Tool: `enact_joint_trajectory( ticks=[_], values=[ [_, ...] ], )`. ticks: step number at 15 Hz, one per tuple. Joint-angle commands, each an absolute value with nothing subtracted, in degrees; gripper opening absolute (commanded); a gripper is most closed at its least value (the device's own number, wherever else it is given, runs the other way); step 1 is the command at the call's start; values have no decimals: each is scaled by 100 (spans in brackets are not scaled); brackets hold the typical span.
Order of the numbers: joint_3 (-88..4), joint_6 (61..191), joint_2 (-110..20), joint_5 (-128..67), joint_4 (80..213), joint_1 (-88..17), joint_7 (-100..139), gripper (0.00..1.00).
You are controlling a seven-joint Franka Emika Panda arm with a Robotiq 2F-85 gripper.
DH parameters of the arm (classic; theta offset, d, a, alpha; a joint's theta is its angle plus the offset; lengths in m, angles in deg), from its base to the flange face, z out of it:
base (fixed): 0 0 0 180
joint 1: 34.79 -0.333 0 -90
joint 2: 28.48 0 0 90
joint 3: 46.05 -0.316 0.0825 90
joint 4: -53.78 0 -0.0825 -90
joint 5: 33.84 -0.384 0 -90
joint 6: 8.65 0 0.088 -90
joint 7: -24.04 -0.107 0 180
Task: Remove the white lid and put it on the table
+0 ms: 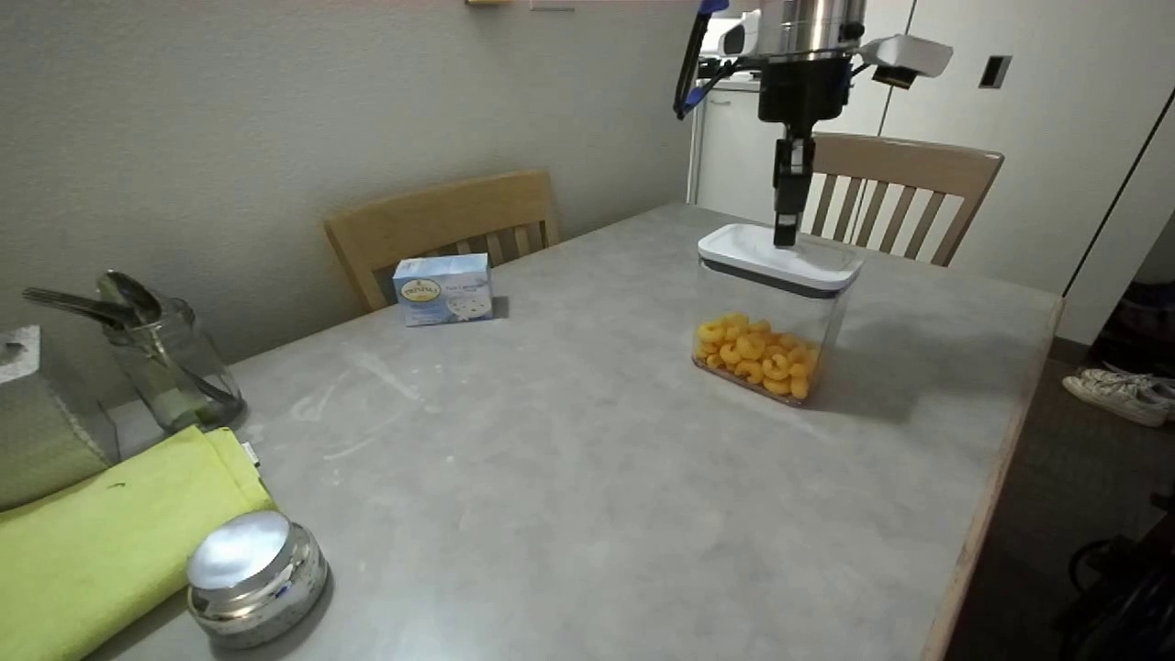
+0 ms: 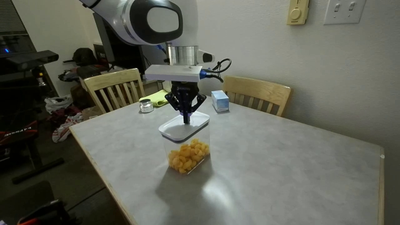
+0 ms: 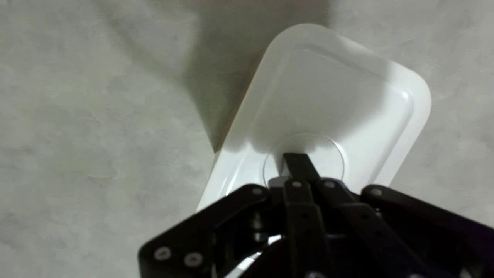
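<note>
Tool pressed together over the white lid; wooden chairs stand by the grey table.

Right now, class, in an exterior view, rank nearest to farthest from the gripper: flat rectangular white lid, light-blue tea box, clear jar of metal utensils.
1. White lid, beneath the gripper.
2. Tea box, picture left.
3. Clear jar, farther left.

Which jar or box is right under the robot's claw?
The clear container with the white lid and yellow puffs inside. The glass jar, round silvery pot and blue box all stand farther from the gripper.
</note>
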State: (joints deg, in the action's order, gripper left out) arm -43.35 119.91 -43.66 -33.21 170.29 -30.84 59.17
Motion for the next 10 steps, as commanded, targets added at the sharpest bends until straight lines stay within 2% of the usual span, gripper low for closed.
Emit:
enact_joint_trajectory(
  ticks=[1, 10],
  values=[
    [-4485, 12205, -4500, -3475, 16969, -2893, 6122, 0],
    [-4467, 12227, -4601, -3662, 17063, -2830, 6056, 0]
  ],
)
